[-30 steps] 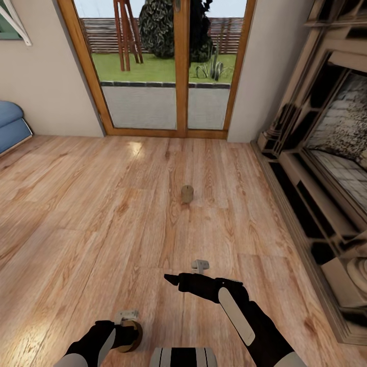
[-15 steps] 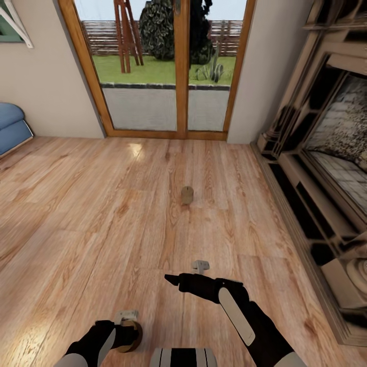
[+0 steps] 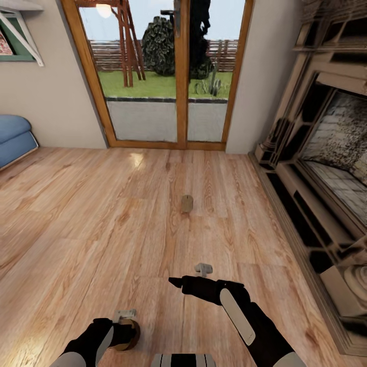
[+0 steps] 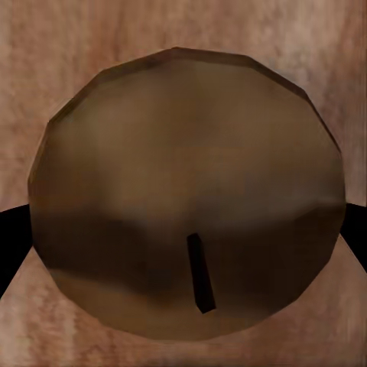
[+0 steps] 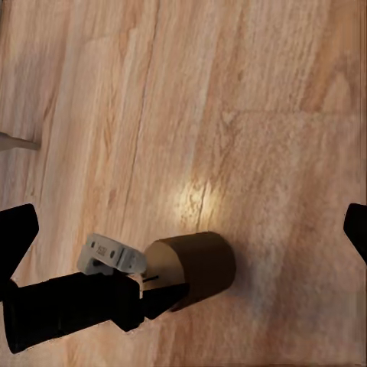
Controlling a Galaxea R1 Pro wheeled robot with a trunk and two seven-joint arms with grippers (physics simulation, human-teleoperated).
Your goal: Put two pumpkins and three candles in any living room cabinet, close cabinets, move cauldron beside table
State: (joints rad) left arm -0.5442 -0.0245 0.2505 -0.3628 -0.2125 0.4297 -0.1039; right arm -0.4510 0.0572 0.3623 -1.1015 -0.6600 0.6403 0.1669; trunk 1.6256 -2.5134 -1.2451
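One stubby beige candle (image 3: 187,203) stands upright on the wooden floor ahead, well beyond both arms. A second candle (image 3: 126,336) sits low at the near left with my left gripper (image 3: 124,332) shut on it. The left wrist view looks straight onto that candle's round top and dark wick (image 4: 200,272), with black fingers (image 4: 9,245) at both sides. My right gripper (image 3: 176,281) hovers above the floor at near centre, open with nothing in it. In the right wrist view its fingers (image 5: 17,233) stand far apart, and below them the left gripper clasps the candle (image 5: 195,267).
Wood-framed glass doors (image 3: 178,76) fill the far wall. A large stone fireplace surround (image 3: 316,178) runs along the right side with a low step at the floor. A blue sofa (image 3: 12,137) pokes in at the far left. Bare wooden floor (image 3: 92,229) lies in between.
The whole picture has shifted downward, so the camera has tilted up a little. The standing candle keeps its place relative to the floor.
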